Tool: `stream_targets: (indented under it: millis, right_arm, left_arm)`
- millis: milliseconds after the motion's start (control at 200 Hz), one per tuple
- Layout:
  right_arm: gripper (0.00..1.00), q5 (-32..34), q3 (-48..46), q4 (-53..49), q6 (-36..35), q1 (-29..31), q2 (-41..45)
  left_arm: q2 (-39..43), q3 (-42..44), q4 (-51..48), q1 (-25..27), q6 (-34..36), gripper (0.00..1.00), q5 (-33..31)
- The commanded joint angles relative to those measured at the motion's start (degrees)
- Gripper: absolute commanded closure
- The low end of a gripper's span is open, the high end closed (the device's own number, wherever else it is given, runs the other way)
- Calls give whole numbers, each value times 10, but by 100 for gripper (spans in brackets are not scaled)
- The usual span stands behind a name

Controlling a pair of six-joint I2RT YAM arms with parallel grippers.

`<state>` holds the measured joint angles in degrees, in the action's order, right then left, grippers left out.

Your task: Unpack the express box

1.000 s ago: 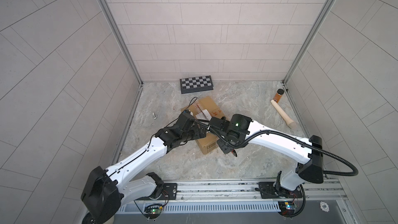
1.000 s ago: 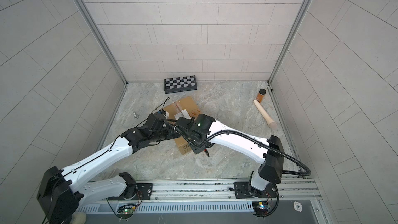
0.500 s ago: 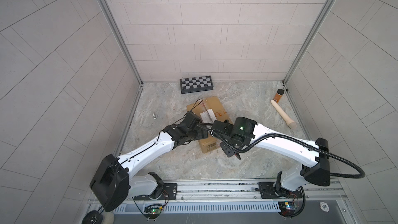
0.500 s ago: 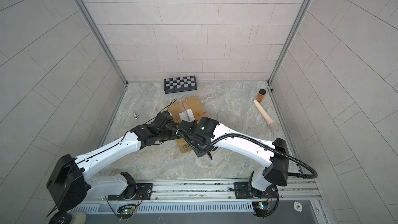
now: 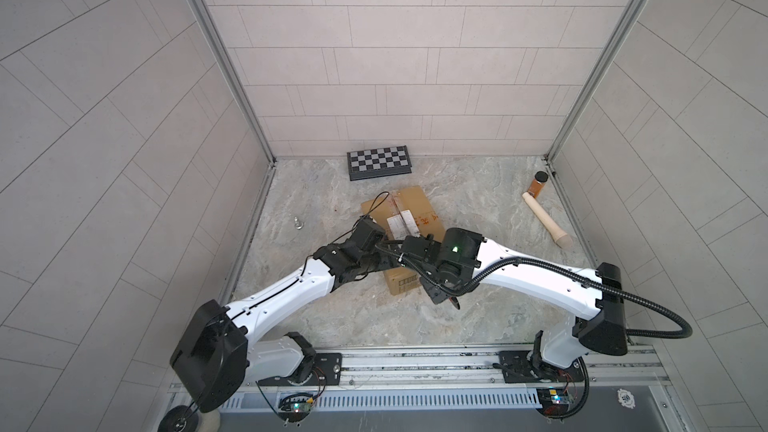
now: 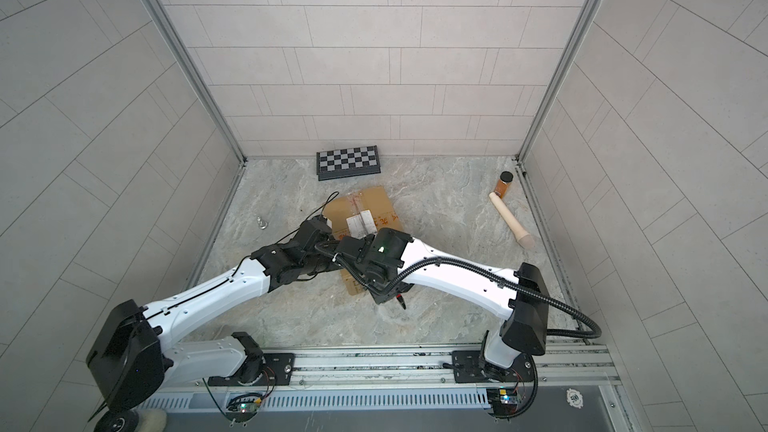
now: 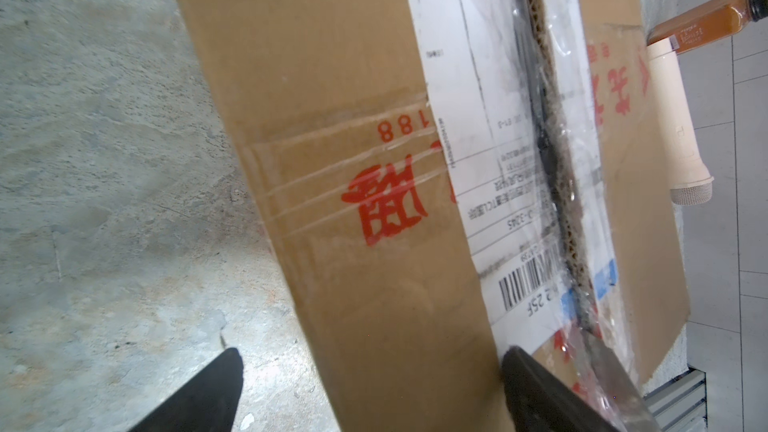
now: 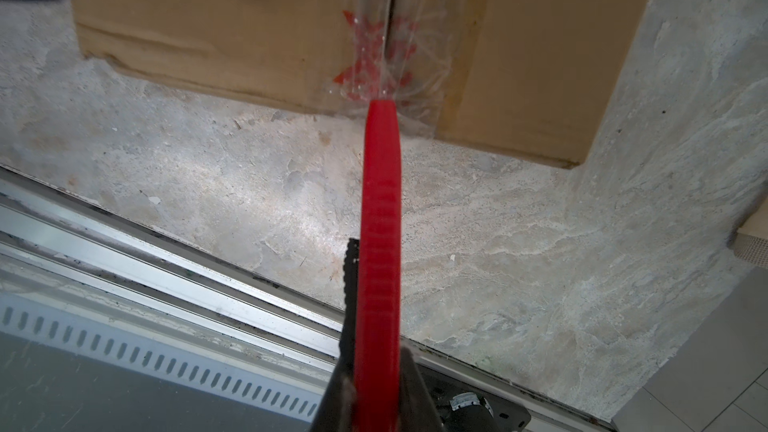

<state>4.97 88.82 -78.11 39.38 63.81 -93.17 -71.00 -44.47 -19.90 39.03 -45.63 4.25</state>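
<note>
The brown corrugated cardboard express box [image 5: 415, 201], with its white label and red characters, lies near the middle of the grey marbled floor [image 5: 490, 201]. In the left wrist view its long top seam shows a dark gap under clear tape. The left gripper [image 7: 370, 371] has its jaws spread wide and empty, one black finger over the floor beside the box and the other above the top close to that seam. Whether either finger presses on the cardboard I cannot tell. The right gripper [image 8: 378, 326] is clamped narrowly on a red bar-shaped tool [image 8: 380, 201], probably a cutter, whose front end meets the crumpled tape at the near end of the box's top seam. As I judge it, the main risk is that nothing pinches the box, so a push from the tool may slide or turn it instead of parting the tape. The tip may also skid down onto the floor. The two wrists, crowded over the near end in both top views, could knock each other.
</note>
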Motion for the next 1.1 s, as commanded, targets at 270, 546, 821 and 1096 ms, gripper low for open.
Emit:
stream_targets:
  millis: [270, 546, 821, 1096]
  right_arm:
    - [100, -29, -39, -9, 7, 0, 36]
    - [100, -62, -47, -69, -10, 1, 80]
    - [100, -55, -52, -28, -13, 1, 53]
    - [100, -47, -33, 56, -25, -13, -3]
  left_arm:
    - [-62, 59, -78, -2, -31, 1, -33]
    - [-87, 63, -90, -2, -54, 1, -42]
    - [-67, 66, -70, 0, -54, 1, -33]
    - [-18, 70, -17, 4, -28, 0, -11]
